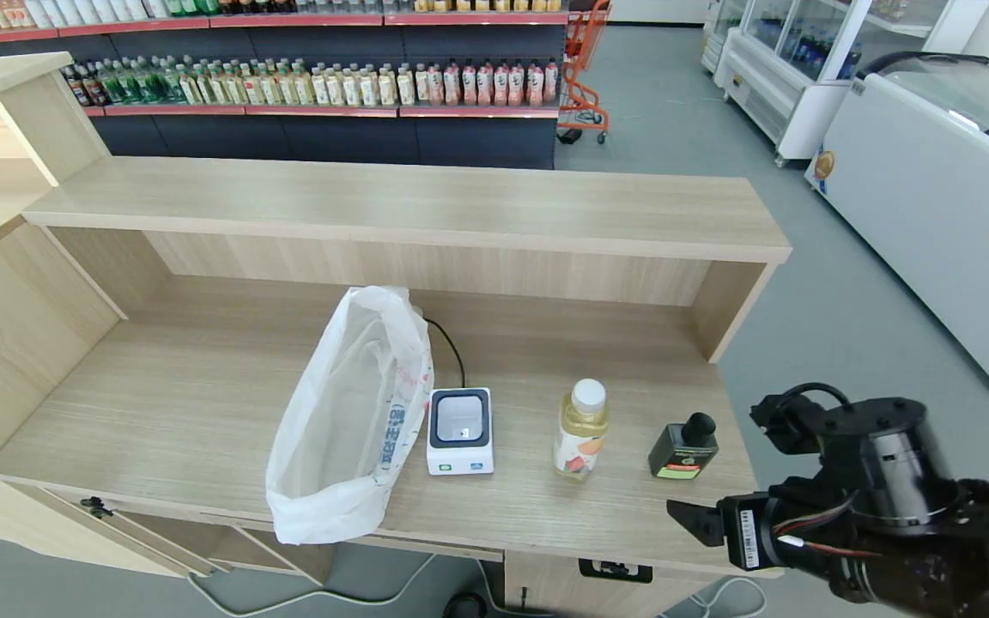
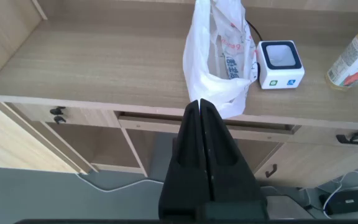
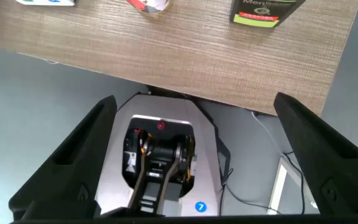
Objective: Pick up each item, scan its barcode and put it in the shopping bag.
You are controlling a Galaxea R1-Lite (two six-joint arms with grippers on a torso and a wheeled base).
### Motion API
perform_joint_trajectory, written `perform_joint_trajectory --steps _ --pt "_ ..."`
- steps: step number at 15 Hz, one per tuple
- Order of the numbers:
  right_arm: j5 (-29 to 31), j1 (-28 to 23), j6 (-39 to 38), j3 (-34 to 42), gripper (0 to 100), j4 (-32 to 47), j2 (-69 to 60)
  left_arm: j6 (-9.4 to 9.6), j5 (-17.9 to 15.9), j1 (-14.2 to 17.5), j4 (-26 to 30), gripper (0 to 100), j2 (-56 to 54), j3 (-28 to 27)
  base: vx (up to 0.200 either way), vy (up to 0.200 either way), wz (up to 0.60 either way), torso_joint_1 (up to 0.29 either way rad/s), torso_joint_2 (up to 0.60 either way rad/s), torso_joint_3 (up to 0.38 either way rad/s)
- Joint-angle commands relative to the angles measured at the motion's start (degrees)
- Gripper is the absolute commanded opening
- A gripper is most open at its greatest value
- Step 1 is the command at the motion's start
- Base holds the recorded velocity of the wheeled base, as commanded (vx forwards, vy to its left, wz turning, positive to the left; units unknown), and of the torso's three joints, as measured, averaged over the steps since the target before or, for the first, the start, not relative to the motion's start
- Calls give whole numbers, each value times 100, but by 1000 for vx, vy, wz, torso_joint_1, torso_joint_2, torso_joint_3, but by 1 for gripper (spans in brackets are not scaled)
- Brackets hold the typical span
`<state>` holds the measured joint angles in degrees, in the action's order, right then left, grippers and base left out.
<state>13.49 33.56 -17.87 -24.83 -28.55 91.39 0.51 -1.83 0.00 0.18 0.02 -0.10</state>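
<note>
Empty-handed before the light wooden counter [image 1: 185, 386].
My right end effector [image 3: 196, 104] gapes wide, lower right of the head view, ready for the squat dark-green bottle [image 1: 683, 448] nearby; my left end effector [image 2: 199, 107], pinched closed, faces the white plastic shopping bag [image 1: 348, 412].

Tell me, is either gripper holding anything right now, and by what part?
Nothing is held. The left gripper is shut and empty; the right gripper is open and empty.

Wooden counter [image 1: 203, 403], drink shelves [image 1: 323, 86], freezers [image 1: 932, 172], grey floor [image 1: 838, 326]
</note>
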Motion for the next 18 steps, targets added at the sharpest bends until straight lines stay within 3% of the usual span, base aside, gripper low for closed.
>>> perform_joint_trajectory --steps 1,13,18 --pt "443 274 -146 13 100 -520 933 2 -2 0 -1 0 -2 1 0 0 0 0 0 0" --pt "646 502 -120 -145 100 -3570 2823 2 -2 0 -1 0 6 1 0 0 0 0 0 0" --pt "804 502 135 -558 100 -4018 3350 -7 -2 0 -1 0 6 1 0 0 0 0 0 0"
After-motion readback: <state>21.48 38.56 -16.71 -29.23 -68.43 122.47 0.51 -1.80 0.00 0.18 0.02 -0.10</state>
